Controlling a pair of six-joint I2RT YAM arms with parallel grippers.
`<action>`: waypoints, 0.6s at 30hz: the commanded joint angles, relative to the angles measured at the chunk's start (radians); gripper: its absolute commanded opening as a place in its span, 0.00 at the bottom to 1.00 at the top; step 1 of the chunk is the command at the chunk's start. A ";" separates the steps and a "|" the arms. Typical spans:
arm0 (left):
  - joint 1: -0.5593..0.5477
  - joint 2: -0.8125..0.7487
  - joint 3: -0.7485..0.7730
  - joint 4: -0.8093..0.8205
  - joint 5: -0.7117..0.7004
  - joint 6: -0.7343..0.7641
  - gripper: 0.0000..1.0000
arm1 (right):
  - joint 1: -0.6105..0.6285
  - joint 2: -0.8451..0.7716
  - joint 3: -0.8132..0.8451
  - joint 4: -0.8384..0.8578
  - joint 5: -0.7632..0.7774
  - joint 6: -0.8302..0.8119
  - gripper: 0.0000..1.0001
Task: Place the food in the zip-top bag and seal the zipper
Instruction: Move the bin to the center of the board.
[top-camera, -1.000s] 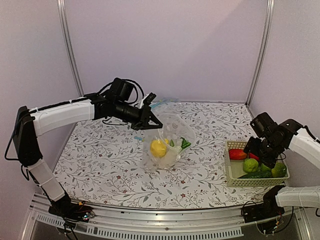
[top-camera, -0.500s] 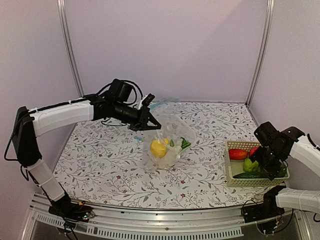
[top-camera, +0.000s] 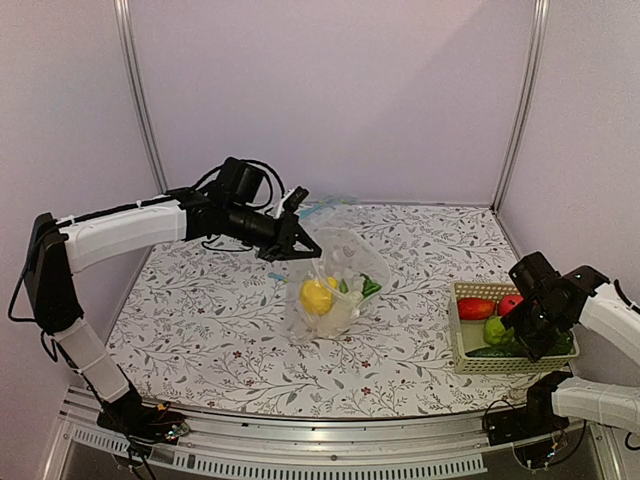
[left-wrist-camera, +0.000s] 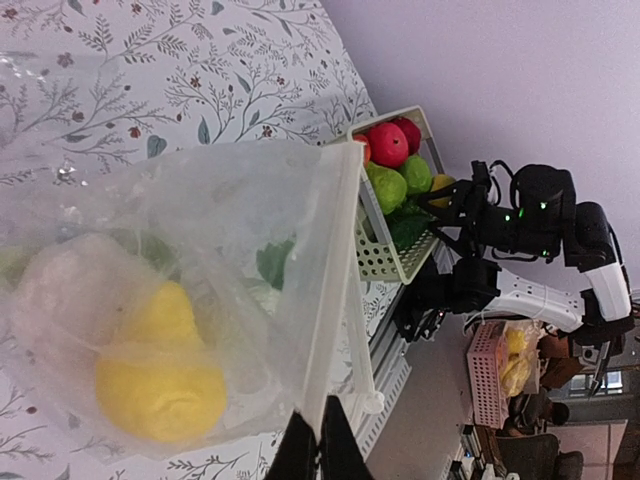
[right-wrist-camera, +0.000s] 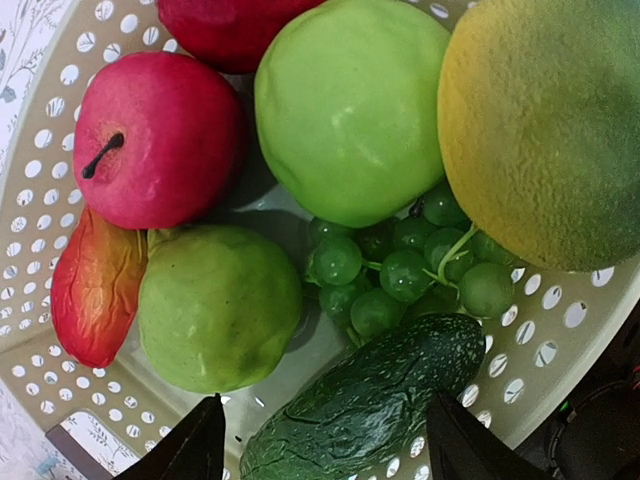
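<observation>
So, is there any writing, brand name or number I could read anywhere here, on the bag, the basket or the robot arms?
There is no readable text in any view.
The clear plastic bag shows no lettering.
The cream perforated plastic basket has holes only.
The floral-patterned tablecloth has leaves and flowers only.
The black and white robot arms show no label that can be made out.
</observation>
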 joint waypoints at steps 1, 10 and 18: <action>0.016 -0.037 -0.008 -0.002 -0.012 0.017 0.00 | -0.005 0.009 -0.040 0.030 0.004 0.022 0.67; 0.016 -0.045 -0.011 -0.003 -0.018 0.013 0.00 | -0.004 0.053 -0.096 0.158 -0.023 0.003 0.48; 0.016 -0.051 -0.011 -0.005 -0.027 0.007 0.00 | -0.005 0.101 -0.081 0.247 -0.036 -0.059 0.38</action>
